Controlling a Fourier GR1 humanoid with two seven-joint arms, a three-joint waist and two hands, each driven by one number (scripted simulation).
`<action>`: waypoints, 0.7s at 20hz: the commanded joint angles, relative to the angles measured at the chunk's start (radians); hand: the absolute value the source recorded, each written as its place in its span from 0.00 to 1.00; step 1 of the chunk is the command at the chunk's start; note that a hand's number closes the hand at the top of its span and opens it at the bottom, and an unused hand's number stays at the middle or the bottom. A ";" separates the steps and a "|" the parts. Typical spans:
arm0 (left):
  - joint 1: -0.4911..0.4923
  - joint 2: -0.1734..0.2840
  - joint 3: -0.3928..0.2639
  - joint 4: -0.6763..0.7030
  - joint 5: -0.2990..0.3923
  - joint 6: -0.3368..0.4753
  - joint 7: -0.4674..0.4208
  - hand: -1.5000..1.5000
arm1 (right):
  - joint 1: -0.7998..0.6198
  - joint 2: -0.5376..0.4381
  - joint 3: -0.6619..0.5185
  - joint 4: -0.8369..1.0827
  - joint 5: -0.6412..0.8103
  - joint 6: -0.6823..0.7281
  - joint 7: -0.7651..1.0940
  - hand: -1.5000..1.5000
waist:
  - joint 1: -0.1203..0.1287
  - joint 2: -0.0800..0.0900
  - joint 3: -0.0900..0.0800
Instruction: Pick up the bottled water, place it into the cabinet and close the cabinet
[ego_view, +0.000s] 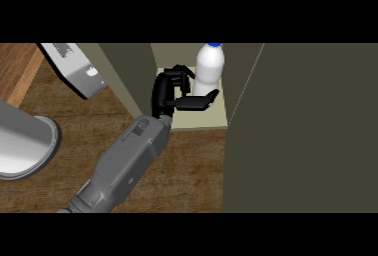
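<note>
Hand (171, 90) open by bottle (209, 67) — inside cabinet (295, 125).

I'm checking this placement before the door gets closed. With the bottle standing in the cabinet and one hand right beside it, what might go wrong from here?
1. The robot hand sits close against the upright bottled water; pulling back could brush it and tip it over.
2. The bottle stands back from the front of the cabinet shelf, but a topple might still roll it out.
3. The open cabinet door could strike the forearm if swung shut too soon.
</note>
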 joint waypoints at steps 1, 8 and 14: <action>-0.109 0.000 0.030 0.141 0.006 -0.001 0.019 1.00 | 0.013 -0.021 -0.056 -0.038 -0.109 0.035 0.003 0.00 | -0.002 0.002 0.000; -0.219 0.000 -0.001 0.366 -0.073 0.101 0.002 1.00 | -0.007 -0.018 -0.069 -0.047 -0.112 0.056 0.013 0.00 | -0.028 0.012 0.000; -0.238 0.026 0.123 0.467 -0.019 0.106 -0.071 1.00 | 0.001 -0.007 -0.061 -0.053 -0.112 0.071 0.008 0.00 | -0.040 0.023 -0.001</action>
